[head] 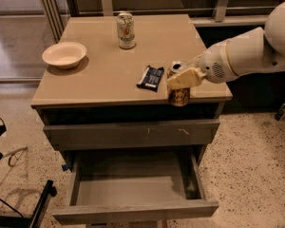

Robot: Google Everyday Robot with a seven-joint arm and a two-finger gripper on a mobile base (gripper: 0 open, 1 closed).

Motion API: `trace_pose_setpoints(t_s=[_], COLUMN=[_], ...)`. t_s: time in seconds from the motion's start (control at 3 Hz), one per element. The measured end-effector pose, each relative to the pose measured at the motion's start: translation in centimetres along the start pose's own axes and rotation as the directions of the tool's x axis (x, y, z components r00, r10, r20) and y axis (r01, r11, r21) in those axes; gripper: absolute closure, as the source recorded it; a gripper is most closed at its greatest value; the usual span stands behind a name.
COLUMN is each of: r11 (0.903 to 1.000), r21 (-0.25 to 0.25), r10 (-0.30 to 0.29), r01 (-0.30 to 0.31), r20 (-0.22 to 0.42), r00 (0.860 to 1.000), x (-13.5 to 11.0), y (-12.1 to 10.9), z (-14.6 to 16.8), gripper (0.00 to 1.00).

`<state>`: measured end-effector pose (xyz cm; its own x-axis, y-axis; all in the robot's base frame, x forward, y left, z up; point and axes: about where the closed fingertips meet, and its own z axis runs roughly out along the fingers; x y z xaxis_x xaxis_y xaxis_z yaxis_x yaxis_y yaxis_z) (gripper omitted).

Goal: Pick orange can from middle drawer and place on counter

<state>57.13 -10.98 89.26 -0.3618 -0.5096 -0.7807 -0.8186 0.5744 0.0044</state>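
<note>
The orange can point(179, 95) is held upright in my gripper point(183, 79), above the front right edge of the counter point(104, 80). Its silver top shows just behind the cream fingers point(184, 78), which are shut around its upper part. Whether the can's base touches the counter I cannot tell. The white arm reaches in from the right. The middle drawer point(133, 210) stands pulled out below, and nothing shows on its grey floor.
On the counter are a dark snack packet point(151, 77) just left of the can, a white-and-green can point(126, 30) at the back and a cream bowl point(64, 54) at the left. A shut drawer front with orange scratches point(133, 132) is above the open one.
</note>
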Motion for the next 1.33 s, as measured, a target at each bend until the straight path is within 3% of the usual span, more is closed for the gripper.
trace_pose_setpoints(t_s=[0.33,0.67,1.33], r11=[0.9951,0.9884,0.9734], r21=[0.085,0.125,0.146], r10=[0.051,0.086,0.171], r01=[-0.051,-0.086,-0.176], r20=[-0.005,0.004,0.050], r00=[0.999,0.996,0.984], x=[-0.9,-1.0,0.2], y=[-7.0,-10.3,-12.7], z=[-0.8,-1.0,-0.5], gripper=[1.00,1.00,1.00])
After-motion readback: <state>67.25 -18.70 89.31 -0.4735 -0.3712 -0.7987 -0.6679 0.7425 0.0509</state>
